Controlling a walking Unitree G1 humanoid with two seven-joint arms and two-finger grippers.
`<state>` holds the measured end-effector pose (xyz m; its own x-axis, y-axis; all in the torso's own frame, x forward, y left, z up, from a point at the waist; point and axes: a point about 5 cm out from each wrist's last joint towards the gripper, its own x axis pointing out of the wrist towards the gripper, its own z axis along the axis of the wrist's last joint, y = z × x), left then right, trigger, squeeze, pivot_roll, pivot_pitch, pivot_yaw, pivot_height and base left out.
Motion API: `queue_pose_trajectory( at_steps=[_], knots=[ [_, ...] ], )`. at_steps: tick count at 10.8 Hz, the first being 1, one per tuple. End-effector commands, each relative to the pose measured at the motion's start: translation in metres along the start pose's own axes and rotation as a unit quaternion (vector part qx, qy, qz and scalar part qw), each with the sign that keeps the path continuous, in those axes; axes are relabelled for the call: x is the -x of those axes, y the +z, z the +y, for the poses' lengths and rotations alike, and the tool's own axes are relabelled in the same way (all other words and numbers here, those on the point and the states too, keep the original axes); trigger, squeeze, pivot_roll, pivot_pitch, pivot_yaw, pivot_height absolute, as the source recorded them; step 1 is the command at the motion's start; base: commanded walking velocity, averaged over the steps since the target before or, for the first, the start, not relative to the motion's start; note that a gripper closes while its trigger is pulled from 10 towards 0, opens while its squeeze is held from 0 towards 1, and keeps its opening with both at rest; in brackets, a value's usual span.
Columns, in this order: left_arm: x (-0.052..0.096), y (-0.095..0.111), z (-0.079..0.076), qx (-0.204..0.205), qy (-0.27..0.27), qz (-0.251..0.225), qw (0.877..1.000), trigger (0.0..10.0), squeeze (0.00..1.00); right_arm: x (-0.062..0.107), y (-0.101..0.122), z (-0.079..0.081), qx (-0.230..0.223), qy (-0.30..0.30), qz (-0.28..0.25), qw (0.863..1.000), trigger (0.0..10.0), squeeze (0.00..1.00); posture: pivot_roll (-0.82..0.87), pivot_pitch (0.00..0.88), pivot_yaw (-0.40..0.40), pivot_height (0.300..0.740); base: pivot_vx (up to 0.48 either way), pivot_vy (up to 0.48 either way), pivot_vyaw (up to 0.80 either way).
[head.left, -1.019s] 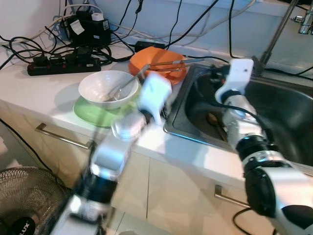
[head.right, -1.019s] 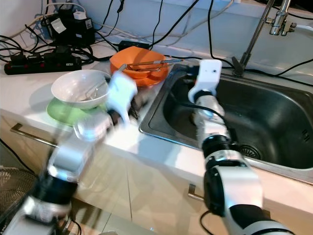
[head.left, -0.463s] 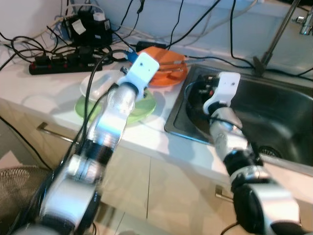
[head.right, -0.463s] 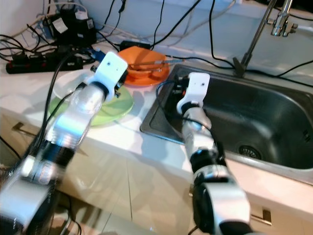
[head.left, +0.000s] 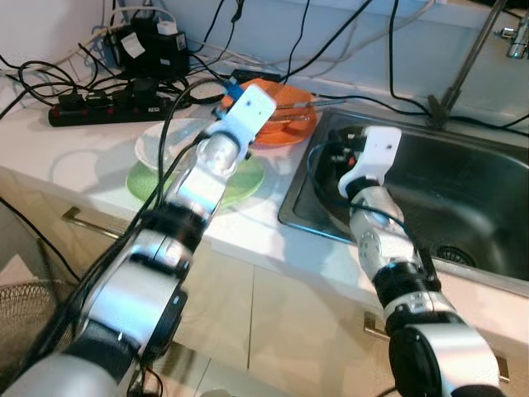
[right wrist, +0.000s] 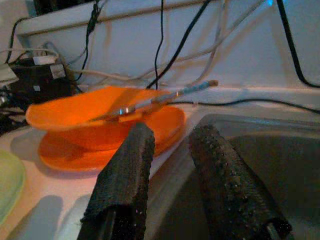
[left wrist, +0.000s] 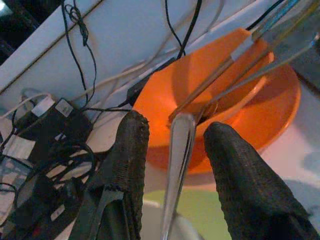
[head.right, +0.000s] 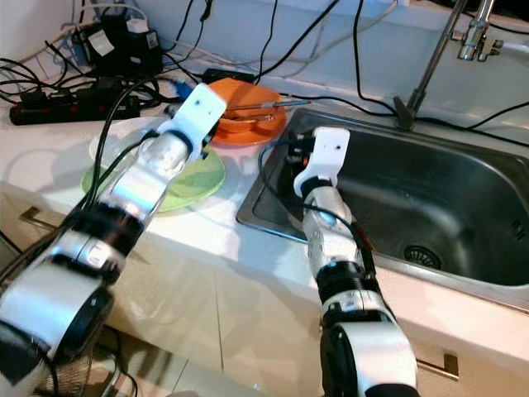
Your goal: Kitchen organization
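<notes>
Left wrist view: left gripper (left wrist: 172, 165) fingers parted around spoon handle (left wrist: 176, 165); close squarely before lifting. Right gripper (right wrist: 167, 165) open, empty at sink (head.left: 463, 178) edge.

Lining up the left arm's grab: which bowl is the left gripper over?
The white bowl on the green plate. The left gripper straddles its metal spoon handle; the orange bowl holding chopsticks lies beyond.

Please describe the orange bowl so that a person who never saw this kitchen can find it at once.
Find the steel sink; on the white counter just beyond its left corner sits the orange bowl, on an orange plate. Long utensils lie across it, and its neighbour, the white bowl on a green plate, is pale.
</notes>
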<state>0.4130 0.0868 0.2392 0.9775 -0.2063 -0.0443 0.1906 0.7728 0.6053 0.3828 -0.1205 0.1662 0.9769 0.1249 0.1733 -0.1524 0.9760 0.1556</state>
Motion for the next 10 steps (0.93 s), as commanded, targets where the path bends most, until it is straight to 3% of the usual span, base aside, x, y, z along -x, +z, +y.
queue_pose_trajectory(
  at_steps=[1,7,10],
  knots=[
    [-0.002,0.006,0.003,-0.006,0.005,-0.006,1.0,10.0,0.0,0.0,0.004,0.001,-0.003,0.001,-0.006,1.0,10.0,0.0,0.19,0.0,-0.015,0.717,0.0,0.0,0.0],
    [-0.01,0.008,0.015,0.022,0.018,0.04,0.999,10.0,0.0,0.003,0.005,-0.001,-0.002,0.0,-0.002,1.0,10.0,0.0,0.17,0.0,-0.011,0.717,0.0,0.0,0.0],
    [-0.01,0.0,0.004,0.035,-0.024,0.06,0.997,10.0,0.0,0.006,0.004,-0.001,-0.001,0.0,0.0,1.0,10.0,0.0,0.17,0.0,-0.012,0.717,0.0,0.0,0.0]
  ],
)
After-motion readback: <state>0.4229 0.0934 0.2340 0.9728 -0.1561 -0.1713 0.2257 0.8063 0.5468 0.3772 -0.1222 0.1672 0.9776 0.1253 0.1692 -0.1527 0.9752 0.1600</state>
